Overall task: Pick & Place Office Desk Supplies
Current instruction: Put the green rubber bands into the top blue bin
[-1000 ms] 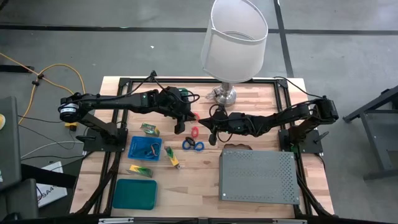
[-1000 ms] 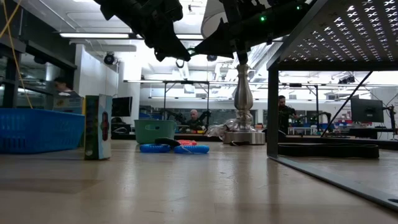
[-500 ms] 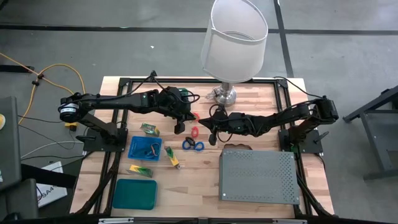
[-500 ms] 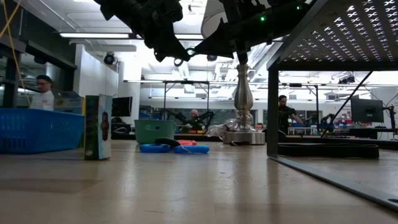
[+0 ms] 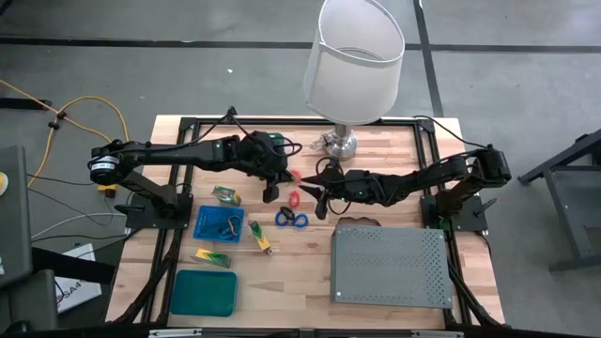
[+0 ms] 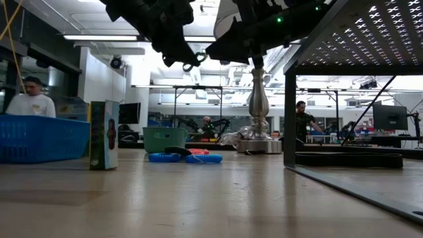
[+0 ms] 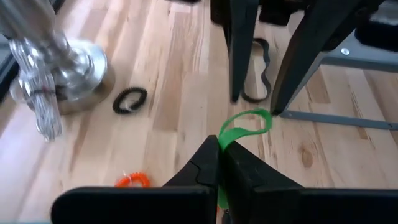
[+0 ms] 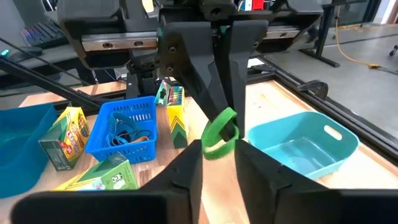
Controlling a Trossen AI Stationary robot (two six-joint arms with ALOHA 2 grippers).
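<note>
Midair above the desk (image 5: 282,272), the left end effector (image 7: 217,163) pinches a green loop (image 7: 244,124) between closed fingers; the right end effector (image 8: 217,158) faces it with fingers parted around the same loop; blue rings (image 5: 291,219) lie below.

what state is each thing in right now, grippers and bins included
left gripper: jaws shut on the green loop
green loop: pinched in mid-air between the two arms
right gripper: jaws open, either side of the green loop
blue basket: upright, small items inside
teal bin: upright on the table
lamp: upright on its chrome base
grey perforated stand: upright on its legs
</note>
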